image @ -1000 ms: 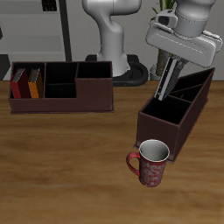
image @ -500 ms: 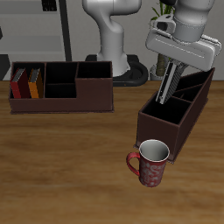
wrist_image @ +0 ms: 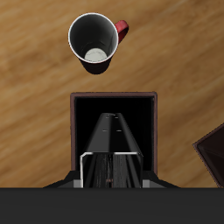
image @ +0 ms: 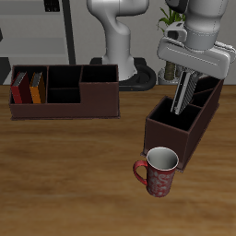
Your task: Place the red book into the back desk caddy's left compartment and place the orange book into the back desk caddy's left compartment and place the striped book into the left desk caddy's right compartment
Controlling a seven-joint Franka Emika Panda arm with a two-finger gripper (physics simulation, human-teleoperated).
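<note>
Red book (image: 19, 88) and orange book (image: 36, 88) seated upright in the back desk caddy (image: 64, 103), end compartment. Farther along the counter (image: 64, 184), past the red mug (image: 157, 171): tool (image: 184, 100) closed on the striped book (image: 187, 92), now upright rather than tilted as a second ago, lower edge entering the left desk caddy (image: 175, 136). Insertion judged only just begun; release pending.
</note>
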